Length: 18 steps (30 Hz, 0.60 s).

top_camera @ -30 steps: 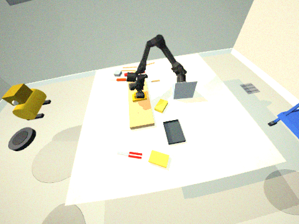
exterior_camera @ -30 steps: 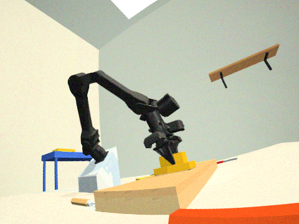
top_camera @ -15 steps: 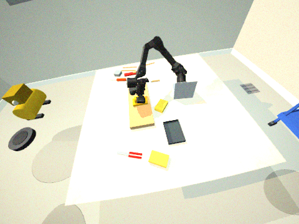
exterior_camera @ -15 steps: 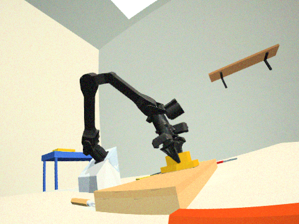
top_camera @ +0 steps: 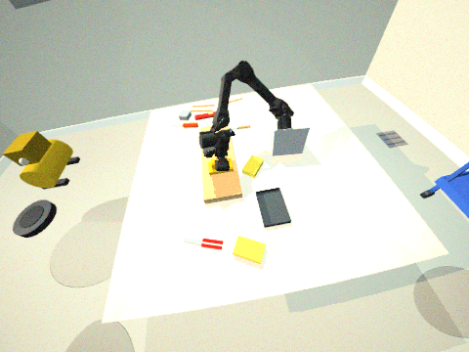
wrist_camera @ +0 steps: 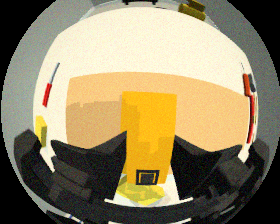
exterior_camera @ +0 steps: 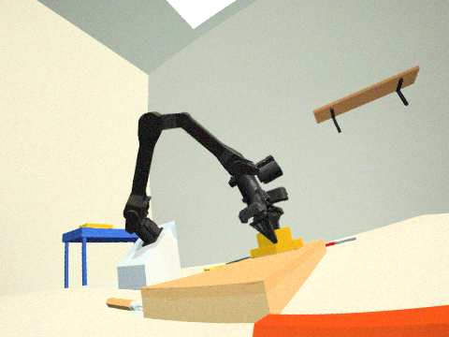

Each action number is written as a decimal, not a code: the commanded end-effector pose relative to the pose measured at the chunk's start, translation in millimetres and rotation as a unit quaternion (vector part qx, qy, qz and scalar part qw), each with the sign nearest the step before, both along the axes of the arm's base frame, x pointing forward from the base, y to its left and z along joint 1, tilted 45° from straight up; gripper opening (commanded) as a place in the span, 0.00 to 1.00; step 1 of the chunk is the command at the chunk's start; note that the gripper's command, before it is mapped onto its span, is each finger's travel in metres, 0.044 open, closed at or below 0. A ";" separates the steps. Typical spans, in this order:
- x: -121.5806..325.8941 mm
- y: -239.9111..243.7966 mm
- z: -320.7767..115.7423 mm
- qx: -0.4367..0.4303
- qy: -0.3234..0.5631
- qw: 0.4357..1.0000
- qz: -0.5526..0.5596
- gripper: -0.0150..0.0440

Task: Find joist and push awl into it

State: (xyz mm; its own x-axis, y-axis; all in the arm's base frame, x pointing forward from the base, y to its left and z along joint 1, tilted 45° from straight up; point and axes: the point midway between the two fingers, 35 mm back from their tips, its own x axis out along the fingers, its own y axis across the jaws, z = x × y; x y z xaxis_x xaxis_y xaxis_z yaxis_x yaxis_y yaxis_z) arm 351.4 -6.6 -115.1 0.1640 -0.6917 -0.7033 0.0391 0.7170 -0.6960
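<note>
The gripper [top_camera: 221, 167] [exterior_camera: 276, 235] [wrist_camera: 148, 133] is closed on the yellow stud finder [top_camera: 213, 168] [exterior_camera: 290, 245] [wrist_camera: 150, 115], which sits on the floor panel [top_camera: 227, 187] [exterior_camera: 210, 277] [wrist_camera: 90, 120]. It looks light and stiff, probably plastic; the narrow upper block suits a pinch across its sides, and its broad foot should slide flat if not pressed hard. Its small square window [wrist_camera: 147, 177] shows no reading I can make out. The joist is hidden. In the top view, the tray [top_camera: 274, 207] lies at four o'clock from the stud finder; at one o'clock is a wooden-handled tool [top_camera: 242, 127] [exterior_camera: 119, 303], probably the awl, best gripped by its handle. Its tip is unclear.
</note>
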 end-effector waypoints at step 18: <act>2.4 50.1 -47.1 0.005 -0.001 1.000 -0.001 0.25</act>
